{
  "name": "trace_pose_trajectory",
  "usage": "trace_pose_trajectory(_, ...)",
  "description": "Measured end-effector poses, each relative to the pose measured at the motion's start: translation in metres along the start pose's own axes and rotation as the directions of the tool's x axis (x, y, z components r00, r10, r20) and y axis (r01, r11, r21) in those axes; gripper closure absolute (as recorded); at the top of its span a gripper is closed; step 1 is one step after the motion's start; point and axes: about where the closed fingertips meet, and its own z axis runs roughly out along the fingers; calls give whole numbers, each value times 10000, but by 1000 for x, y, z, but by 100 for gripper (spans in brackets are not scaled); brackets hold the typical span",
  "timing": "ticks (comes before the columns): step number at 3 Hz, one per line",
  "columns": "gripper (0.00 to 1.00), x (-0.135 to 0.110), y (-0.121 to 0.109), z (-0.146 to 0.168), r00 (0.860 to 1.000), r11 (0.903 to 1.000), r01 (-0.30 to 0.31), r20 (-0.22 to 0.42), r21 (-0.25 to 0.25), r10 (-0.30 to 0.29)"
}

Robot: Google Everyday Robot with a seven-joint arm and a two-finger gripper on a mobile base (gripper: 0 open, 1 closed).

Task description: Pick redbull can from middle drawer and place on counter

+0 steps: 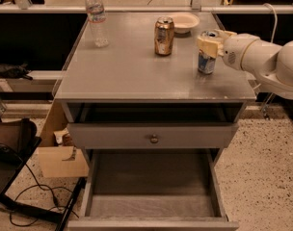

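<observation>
Placing step, camera view: the gripper (207, 46) is over the counter (132, 76), close to its right edge and about midway between the back right and front right corners.
Gripper: a pale two-finger hand on a white arm (262, 61) that reaches in from the right. Its fingers are closed around the upper half of the redbull can (206, 63).
Redbull can: upright, blue and silver, with its silver top showing above the fingers. Its base is at the counter surface or just above it. Whether it touches cannot be told.
Counter: a flat grey top. A gold can (164, 36) stands near the middle of the top, well apart from the held can. A pale bowl (184, 21) sits behind the gold can at the back edge. A water bottle (96, 17) stands near the back left corner.
Middle drawer (151, 177): pulled open below the counter's front edge, showing its dark floor. The redbull can is out of it.
Drawer above: a grey drawer front (153, 135) with a small round knob.
Stage, as judged: the lift and carry look done, and the set-down and release remain.
Doing it well: lower straight down until the base sits flat, keeping the can vertical. Open the fingers only then, and draw back to the right without brushing the can.
Risk, as judged: a slim can beside the right edge tips easily, so release gently.
</observation>
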Motion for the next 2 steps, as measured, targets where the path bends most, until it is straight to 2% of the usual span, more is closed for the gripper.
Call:
trace_pose_trajectory(1, 81, 1, -5, -2, 9999, 9999, -67, -97, 83, 68)
trace_pose_trajectory(2, 58, 1, -5, -2, 9999, 9999, -67, -97, 82, 68)
